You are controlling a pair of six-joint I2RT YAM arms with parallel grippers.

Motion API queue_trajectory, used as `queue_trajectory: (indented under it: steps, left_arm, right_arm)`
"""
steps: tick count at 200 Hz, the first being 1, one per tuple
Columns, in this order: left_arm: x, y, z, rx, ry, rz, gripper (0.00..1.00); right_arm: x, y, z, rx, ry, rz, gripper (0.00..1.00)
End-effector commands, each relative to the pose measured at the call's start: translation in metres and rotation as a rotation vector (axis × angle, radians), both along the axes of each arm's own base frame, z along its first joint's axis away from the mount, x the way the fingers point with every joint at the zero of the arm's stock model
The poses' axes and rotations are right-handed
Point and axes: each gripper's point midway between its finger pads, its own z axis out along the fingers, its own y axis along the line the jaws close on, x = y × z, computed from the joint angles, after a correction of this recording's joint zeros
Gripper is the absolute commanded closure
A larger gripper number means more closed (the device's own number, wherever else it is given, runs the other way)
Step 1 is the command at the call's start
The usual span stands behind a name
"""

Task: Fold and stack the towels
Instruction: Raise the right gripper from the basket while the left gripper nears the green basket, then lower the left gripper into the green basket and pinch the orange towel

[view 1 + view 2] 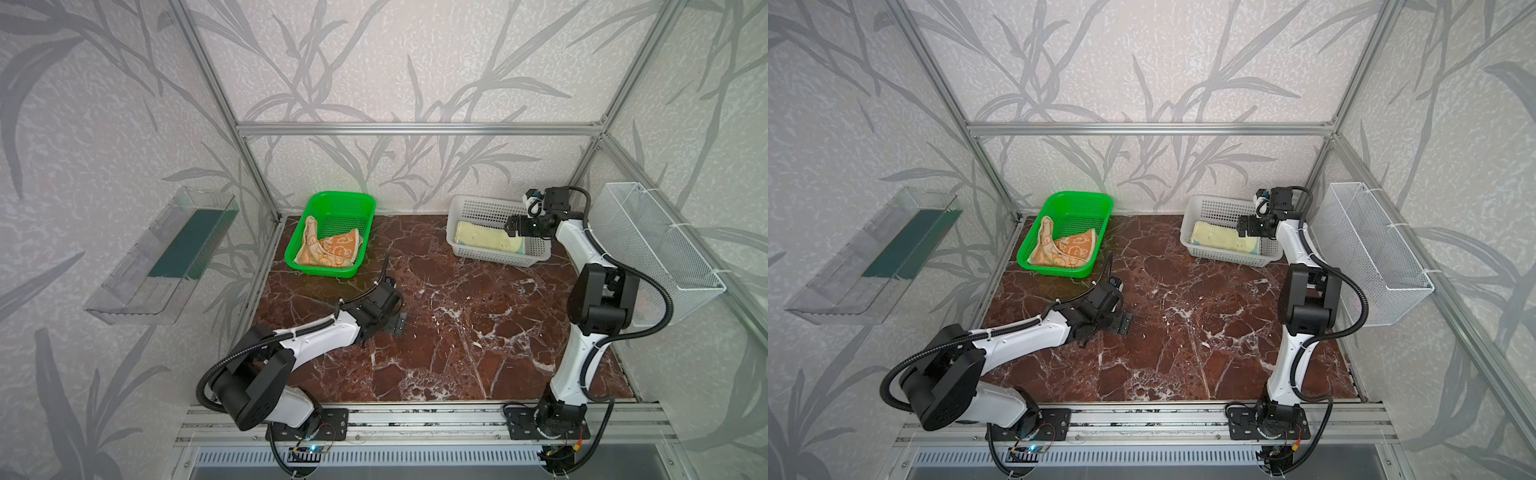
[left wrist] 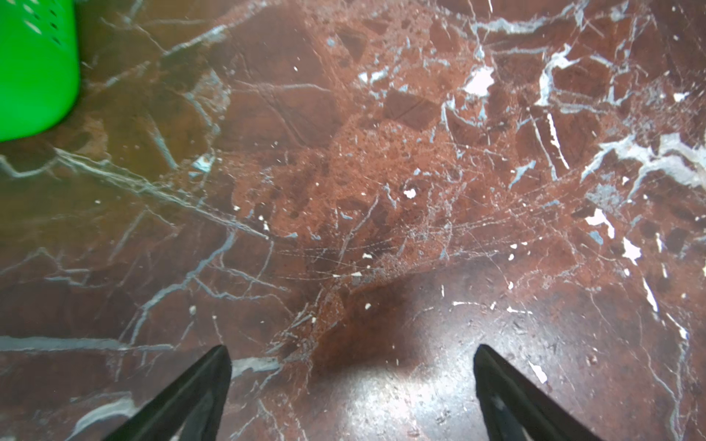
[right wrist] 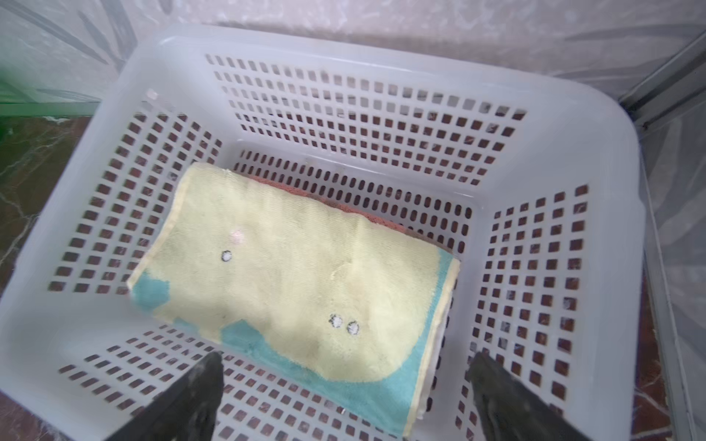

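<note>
Both top views: two baskets on the table (image 1: 457, 332), green basket (image 1: 338, 193) with one crumpled orange towel (image 1: 336, 249), white basket (image 1: 482, 200) with one folded yellow towel (image 1: 482, 239). Left wrist: left gripper (image 2: 351, 351) spread wide, empty, over the table. Right wrist: right gripper (image 3: 345, 357) spread wide, empty, above the yellow towel; salmon edge (image 3: 305, 193) beneath, perhaps a third towel.

Three towels, as far as I can count: one crumpled orange-cream towel (image 1: 332, 249) in the far-left green basket (image 1: 351, 198), one folded yellow towel (image 3: 290, 267) in the far-right white basket (image 1: 478, 204), and one salmon towel (image 3: 382, 219) peeking out as just an edge underneath the yellow. So two plastic baskets. Also one wire basket (image 1: 648, 232) on the right wall, one clear bin (image 1: 137, 266) on the left wall, and two arms: left arm (image 1: 316, 332), right arm (image 1: 577, 245).
</note>
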Motion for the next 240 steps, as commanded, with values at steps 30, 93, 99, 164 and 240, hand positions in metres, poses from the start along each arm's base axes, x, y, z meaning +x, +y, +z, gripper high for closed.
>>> queue_trajectory:
  steps: [30, 93, 99, 164, 240]
  left_arm:
    - [0.028, 0.014, 0.058, 0.046, -0.202, 0.081, 0.01]
    - [0.062, 0.042, 0.117, 0.041, -0.335, 0.178, 0.01]
    - [0.067, 0.047, 0.121, 0.038, -0.338, 0.195, 0.01]
    - [0.120, 0.143, 0.148, 0.068, -0.344, 0.475, 0.01]
    - [0.183, 0.225, 0.096, 0.077, -0.197, 0.676, 0.03]
  right_arm:
    - [-0.019, 0.063, 0.061, -0.049, -0.208, 0.111, 0.01]
    - [-0.066, 0.162, 0.100, -0.405, -0.455, 0.200, 0.01]
    - [-0.069, 0.168, 0.099, -0.438, -0.462, 0.194, 0.01]
    - [-0.113, 0.236, 0.048, -0.313, -0.319, 0.309, 0.01]
    - [-0.162, 0.259, 0.004, -0.067, -0.194, 0.394, 0.01]
